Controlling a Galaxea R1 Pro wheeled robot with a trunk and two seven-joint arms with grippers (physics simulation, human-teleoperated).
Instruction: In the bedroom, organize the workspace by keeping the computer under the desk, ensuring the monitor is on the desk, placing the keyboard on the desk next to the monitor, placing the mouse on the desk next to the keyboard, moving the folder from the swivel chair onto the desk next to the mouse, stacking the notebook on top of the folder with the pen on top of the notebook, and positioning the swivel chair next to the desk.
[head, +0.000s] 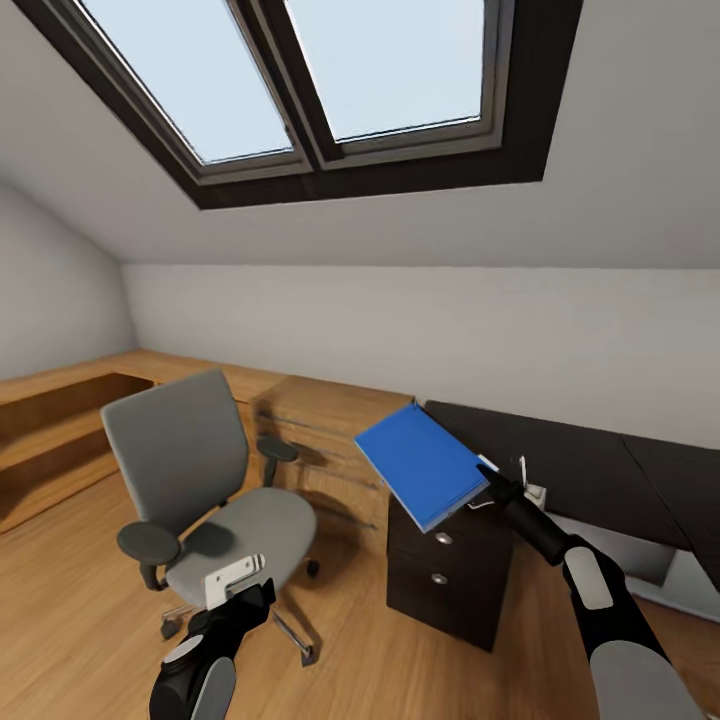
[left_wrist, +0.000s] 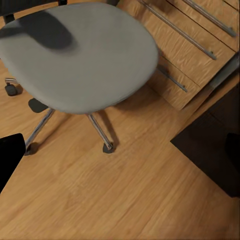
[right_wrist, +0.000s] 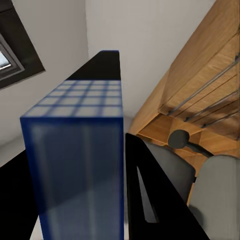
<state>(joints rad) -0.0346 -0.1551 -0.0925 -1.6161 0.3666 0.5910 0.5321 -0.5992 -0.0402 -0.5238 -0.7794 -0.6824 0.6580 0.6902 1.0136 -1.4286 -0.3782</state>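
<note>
At the left of the head view stands the swivel chair (head: 205, 490), grey padded seat and back, black armrests, a chrome star base on castors, resting on the light-wood plank floor (head: 90, 590). Its seat is bare. The left gripper (head: 240, 590) hangs low just in front of the seat's front edge; whether its jaws are open or closed I cannot tell. The left wrist view looks down on the seat (left_wrist: 75, 55), chrome legs and a castor.

Behind the chair a low light-wood cabinet (head: 330, 450) with long metal handles runs along the white wall (head: 450, 330). Right of it begins the desk (head: 560, 460), black top over a black drawer unit with round silver knobs.

The folder (head: 425, 462), a flat bright blue rectangle, is held tilted in the air over the desk's near corner above the drawer unit, apparently not touching the top. The right gripper (head: 492, 478) is clamped on its right edge; the right wrist view shows the blue folder (right_wrist: 80, 160) between dark fingers (right_wrist: 150, 195).

Overhead, a dark-framed skylight (head: 330, 80) is set in the sloped ceiling.
</note>
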